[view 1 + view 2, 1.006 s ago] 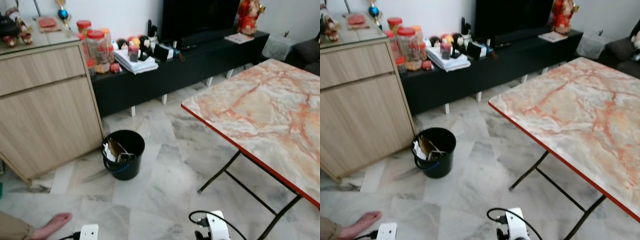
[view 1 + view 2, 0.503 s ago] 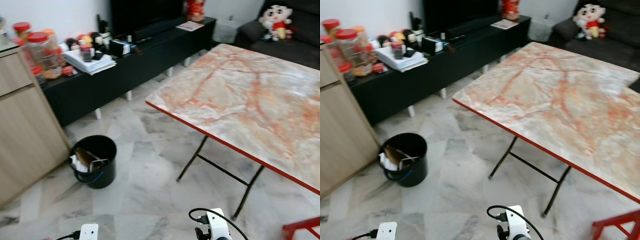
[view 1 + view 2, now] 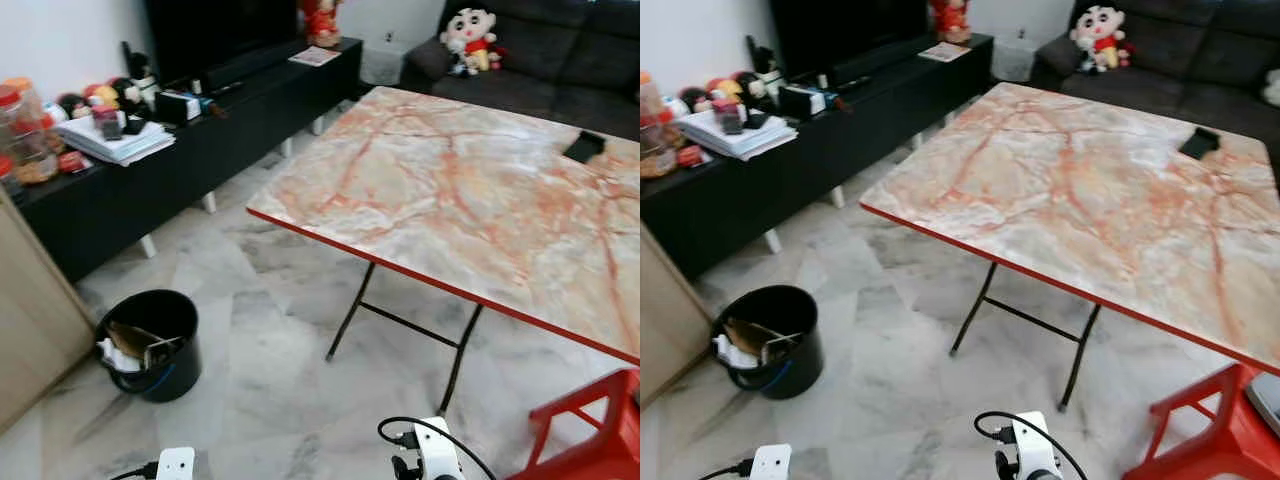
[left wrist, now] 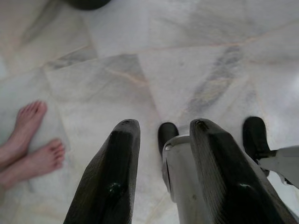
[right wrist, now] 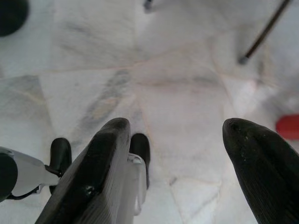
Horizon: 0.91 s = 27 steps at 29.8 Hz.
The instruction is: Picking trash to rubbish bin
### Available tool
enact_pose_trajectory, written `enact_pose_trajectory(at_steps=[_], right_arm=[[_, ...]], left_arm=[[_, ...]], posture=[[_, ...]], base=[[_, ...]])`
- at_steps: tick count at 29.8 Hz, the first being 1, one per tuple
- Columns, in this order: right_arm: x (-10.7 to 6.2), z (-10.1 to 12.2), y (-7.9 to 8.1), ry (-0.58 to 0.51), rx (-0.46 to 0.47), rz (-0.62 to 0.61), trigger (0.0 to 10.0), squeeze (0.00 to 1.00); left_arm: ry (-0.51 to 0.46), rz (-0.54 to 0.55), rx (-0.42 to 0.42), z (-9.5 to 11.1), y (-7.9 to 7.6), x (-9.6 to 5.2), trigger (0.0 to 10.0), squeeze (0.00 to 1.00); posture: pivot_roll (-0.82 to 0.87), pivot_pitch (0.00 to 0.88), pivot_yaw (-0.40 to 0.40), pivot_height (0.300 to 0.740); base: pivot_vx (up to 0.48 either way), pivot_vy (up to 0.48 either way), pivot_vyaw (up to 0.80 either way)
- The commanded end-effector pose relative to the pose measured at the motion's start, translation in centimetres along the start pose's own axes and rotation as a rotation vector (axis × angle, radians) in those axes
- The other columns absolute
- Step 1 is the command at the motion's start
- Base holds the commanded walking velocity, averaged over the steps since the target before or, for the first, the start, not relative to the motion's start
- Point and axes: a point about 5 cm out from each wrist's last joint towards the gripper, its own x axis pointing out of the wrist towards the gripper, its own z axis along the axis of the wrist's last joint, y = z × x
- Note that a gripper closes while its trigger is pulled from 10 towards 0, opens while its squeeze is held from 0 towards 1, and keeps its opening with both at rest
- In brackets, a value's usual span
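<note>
Black bin [image 3: 148, 345] already has some scraps in it, sitting on the floor [image 3: 270, 330] by the TV bench [image 3: 190, 140]. So part of the job looks done, I'd say. Both pincers hang low over the tiles with nothing in them: left pincer [image 4: 163, 177] has its fingers a bit apart, right pincer [image 5: 187, 177] is spread wide. Can't spot loose trash on the floor. Marble-look tabletop [image 3: 470, 200] is mostly bare, just a small dark thing [image 3: 584, 146] near the far edge. Red stool [image 3: 585, 435] sits nearby, sofa [image 3: 560, 50] with a doll [image 3: 472, 32] behind. Someone's bare feet [image 4: 28, 144] show near the left arm.
</note>
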Motion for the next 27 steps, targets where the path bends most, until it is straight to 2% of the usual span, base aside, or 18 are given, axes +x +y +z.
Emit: enact_pose_trajectory(at_steps=[1, 15, 20, 24, 27], right_arm=[[-0.01, 0.11, -0.34, -0.002, 0.007, -0.018, 10.0, 0.0], [-0.05, -0.04, -0.49, 0.004, 0.014, -0.036, 10.0, 0.0], [-0.05, -0.05, -0.5, 0.003, 0.014, -0.039, 10.0, 0.0], [-0.04, 0.03, -0.5, 0.002, 0.014, -0.039, 10.0, 0.0], [-0.04, 0.04, -0.53, 0.002, 0.013, -0.04, 10.0, 0.0]], left_arm=[[0.015, -0.011, 0.016, -0.19, -0.17, -0.01, 10.0, 0.0], [0.016, -0.012, 0.009, -0.26, -0.2, -0.03, 10.0, 0.0], [0.017, -0.009, 0.019, -0.3, -0.13, -0.04, 10.0, 0.0], [0.032, -0.004, 0.066, -0.43, -0.09, -0.04, 10.0, 0.0], [0.034, -0.006, 0.062, -0.5, -0.17, -0.06, 10.0, 0.0]], posture=[[-0.03, 0.0, -0.065, 0.74], [-0.02, 0.0, -0.063, 0.74], [-0.02, 0.0, -0.063, 0.74], [-0.02, 0.007, -0.063, 0.74], [-0.02, 0.007, -0.064, 0.74]], base=[[0.0, 0.0, -0.8], [0.0, 0.0, -0.8], [0.0, 0.0, -0.8], [0.0, 0.0, -0.8], [0.0, -0.184, -0.8]])
